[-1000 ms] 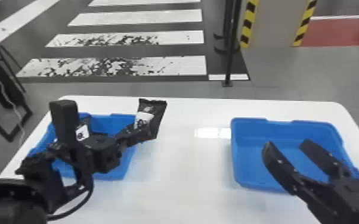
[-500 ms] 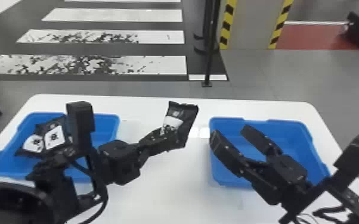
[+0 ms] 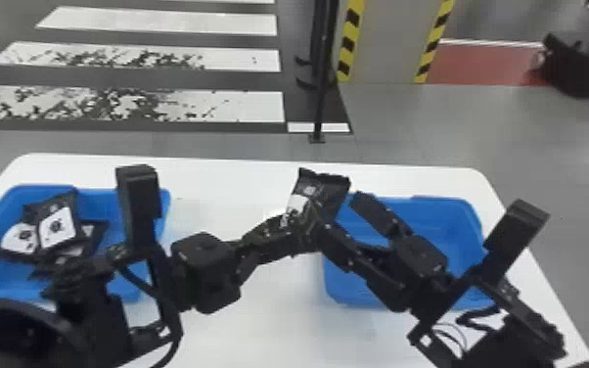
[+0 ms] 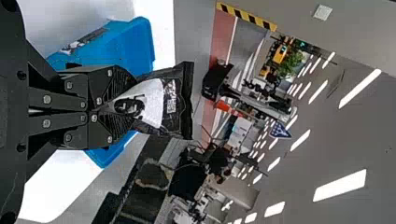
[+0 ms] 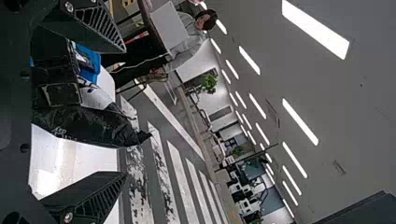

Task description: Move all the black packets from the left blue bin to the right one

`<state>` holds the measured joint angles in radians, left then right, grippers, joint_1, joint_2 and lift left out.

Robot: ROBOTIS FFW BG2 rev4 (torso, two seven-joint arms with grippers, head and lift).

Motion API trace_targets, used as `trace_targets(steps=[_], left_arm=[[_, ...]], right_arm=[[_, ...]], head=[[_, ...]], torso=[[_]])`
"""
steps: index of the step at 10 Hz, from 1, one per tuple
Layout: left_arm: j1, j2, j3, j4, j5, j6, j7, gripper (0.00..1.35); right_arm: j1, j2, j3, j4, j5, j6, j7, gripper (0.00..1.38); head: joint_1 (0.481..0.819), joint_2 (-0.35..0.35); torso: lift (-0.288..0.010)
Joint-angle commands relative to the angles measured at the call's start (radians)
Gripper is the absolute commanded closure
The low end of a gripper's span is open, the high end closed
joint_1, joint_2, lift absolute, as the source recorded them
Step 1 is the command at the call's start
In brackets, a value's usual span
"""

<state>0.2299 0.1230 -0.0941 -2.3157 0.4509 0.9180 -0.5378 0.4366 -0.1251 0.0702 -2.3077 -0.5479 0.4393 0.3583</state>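
A: Quick, where do we have the left tool [image 3: 291,220]?
B: Over the white surface [image 3: 259,333], between the bins, close to the right one. We log it as pinched onto one end of a black packet [image 3: 332,193], which tilts up and has a white label patch.
A: And the right tool [image 3: 336,213]?
B: Wide. In the head view we see it over the right blue bin [image 3: 455,222], reaching left to the packet.
A: Touching it?
B: In the right wrist view we get the packet between the right tool's [image 5: 125,112] spread fingers, apart from both.
A: Left blue bin [image 3: 105,203]?
B: Packets in a heap on its left side: we mark one white-labelled packet [image 3: 58,227] on top, another [image 3: 17,241] just left and overlapping, plus a bit of something dark under them on the right. We can't tell how many in total.
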Motion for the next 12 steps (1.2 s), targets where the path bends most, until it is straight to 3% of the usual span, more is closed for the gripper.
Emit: trace_targets(steps=[1,2,3,4,5,8,9,11,12], left_arm=[[-0.004,0.001,-0.012,0.0,0.014,0.002,-0.002,1.2],[-0.004,0.001,-0.014,0.0,0.016,0.005,-0.004,1.2],[-0.004,0.001,-0.016,0.0,0.02,0.005,-0.004,1.2],[-0.004,0.001,-0.016,0.0,0.024,0.007,-0.004,1.2],[-0.007,0.001,-0.016,0.0,0.026,0.007,-0.004,1.2],[-0.002,0.0,-0.008,0.0,0.036,0.012,-0.001,1.2],[0.003,-0.005,0.006,0.0,0.054,0.039,0.006,1.07],[0.038,-0.019,0.058,0.0,0.066,0.056,0.013,0.18],[0.06,-0.02,0.086,0.0,0.078,0.049,0.013,0.09]], right_arm=[[-0.027,-0.001,0.002,0.031,-0.01,0.0,-0.002,0.1],[-0.037,-0.001,0.002,0.039,-0.01,0.0,-0.002,0.16],[-0.046,-0.001,0.002,0.039,-0.008,0.012,-0.002,0.59],[-0.046,-0.001,0.002,0.039,-0.016,0.015,-0.013,1.22],[-0.044,-0.001,0.008,0.056,-0.016,-0.025,-0.015,1.28],[-0.037,0.001,0.024,0.056,-0.02,-0.049,-0.013,1.28],[-0.037,-0.001,0.022,0.058,-0.022,-0.052,-0.013,1.28],[-0.044,0.001,-0.004,0.088,-0.022,-0.064,-0.015,1.28],[-0.066,-0.001,-0.032,0.122,-0.005,-0.064,-0.015,1.28]], head=[[0.695,-0.082],[0.695,-0.089],[0.695,-0.091],[0.695,-0.094],[0.695,-0.096],[0.695,-0.096],[0.695,-0.091],[0.695,-0.086],[0.695,-0.084]], torso=[[-0.15],[-0.15],[-0.15],[-0.15],[-0.15],[-0.15],[-0.15],[-0.15],[-0.15]])
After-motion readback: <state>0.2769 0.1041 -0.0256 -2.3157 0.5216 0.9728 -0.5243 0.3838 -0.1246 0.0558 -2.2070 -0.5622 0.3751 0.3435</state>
